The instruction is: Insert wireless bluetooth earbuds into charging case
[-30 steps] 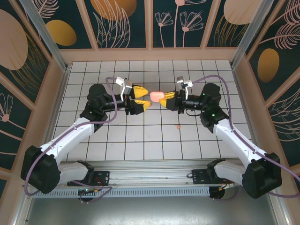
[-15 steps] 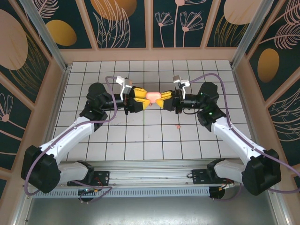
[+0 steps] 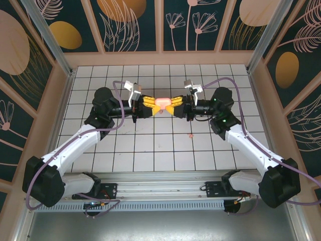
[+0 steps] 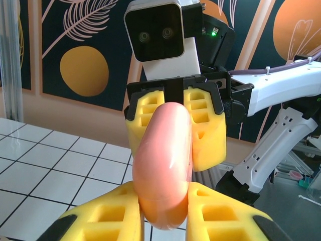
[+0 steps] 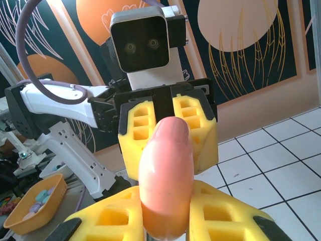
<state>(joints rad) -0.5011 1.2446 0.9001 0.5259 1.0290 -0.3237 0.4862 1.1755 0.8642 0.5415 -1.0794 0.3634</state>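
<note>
The salmon-pink, pill-shaped charging case (image 3: 162, 103) hangs in the air over the middle of the tiled table (image 3: 150, 150), its lid down. My left gripper (image 3: 153, 106) is shut on its left end and my right gripper (image 3: 172, 106) on its right end, their yellow fingers facing each other. In the left wrist view the case (image 4: 163, 155) stands between my own pads (image 4: 100, 221), with the right arm's fingers (image 4: 208, 130) behind it. The right wrist view mirrors this around the case (image 5: 165, 170). One tiny pink earbud (image 3: 190, 134) lies on a tile, nearer than the right gripper.
Wooden walls with dark leaf panels (image 3: 160, 25) close in the tiled floor on three sides. An orange basket (image 5: 35, 206) of small coloured pieces sits off the table beyond the left arm's base. The purple cables (image 3: 241, 93) loop beside both wrists.
My right gripper carried the case leftwards into the left gripper's open fingers. The left gripper then shut on the case's free end. The left wrist hardly moved.
</note>
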